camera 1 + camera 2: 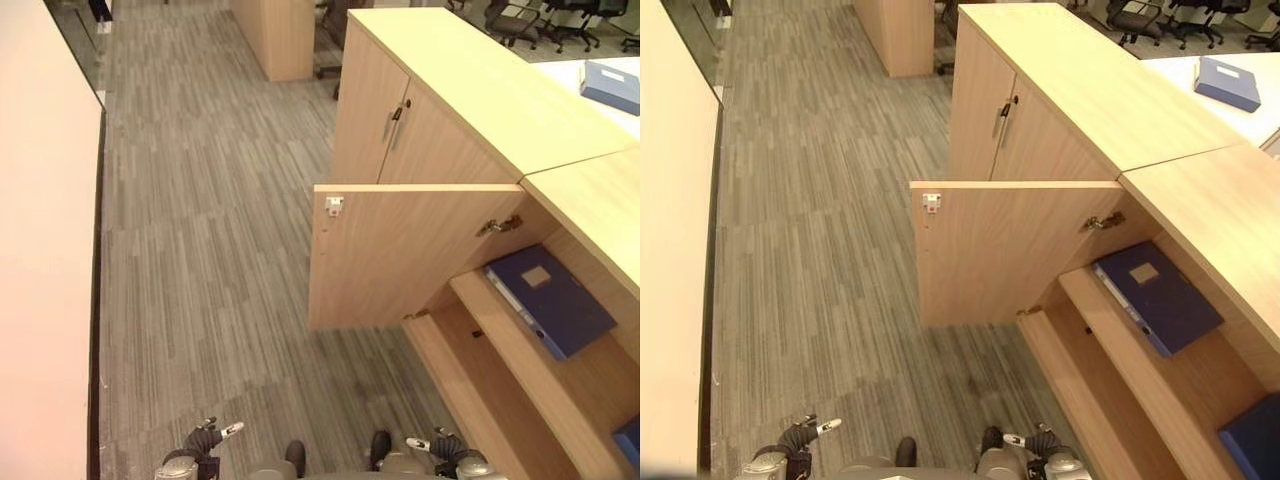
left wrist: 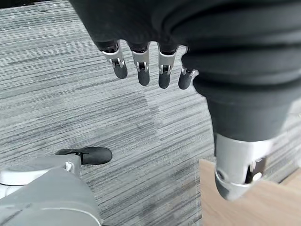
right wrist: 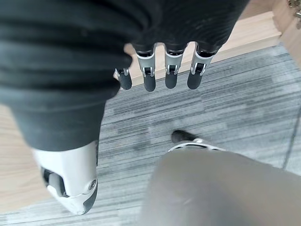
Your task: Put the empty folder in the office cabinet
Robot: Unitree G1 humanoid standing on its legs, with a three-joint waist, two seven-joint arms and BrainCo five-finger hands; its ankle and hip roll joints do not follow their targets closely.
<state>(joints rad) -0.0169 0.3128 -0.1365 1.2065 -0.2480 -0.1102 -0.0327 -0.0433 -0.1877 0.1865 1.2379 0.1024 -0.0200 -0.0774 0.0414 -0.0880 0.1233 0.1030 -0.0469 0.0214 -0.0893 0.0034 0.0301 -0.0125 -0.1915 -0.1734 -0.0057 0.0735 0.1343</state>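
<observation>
A dark blue folder (image 1: 550, 300) lies flat on the upper shelf of the open office cabinet (image 1: 520, 390), with its door (image 1: 400, 255) swung wide toward the floor aisle. Both hands hang low beside me, far from the folder. My left hand (image 2: 142, 70) has straight fingers over the grey carpet and holds nothing; it is also at the lower edge of the left eye view (image 1: 207, 440). My right hand (image 3: 170, 70) is likewise open and empty near the cabinet's bottom board, and sits low in the left eye view (image 1: 442, 446).
Another blue item (image 1: 1252, 440) sits on the upper shelf at the far right. A light blue box folder (image 1: 612, 85) lies on a white desk behind the cabinet. A shut cabinet (image 1: 400, 120) stands further along. A pale wall (image 1: 40, 250) borders the left, and office chairs (image 1: 1160, 20) stand at the back.
</observation>
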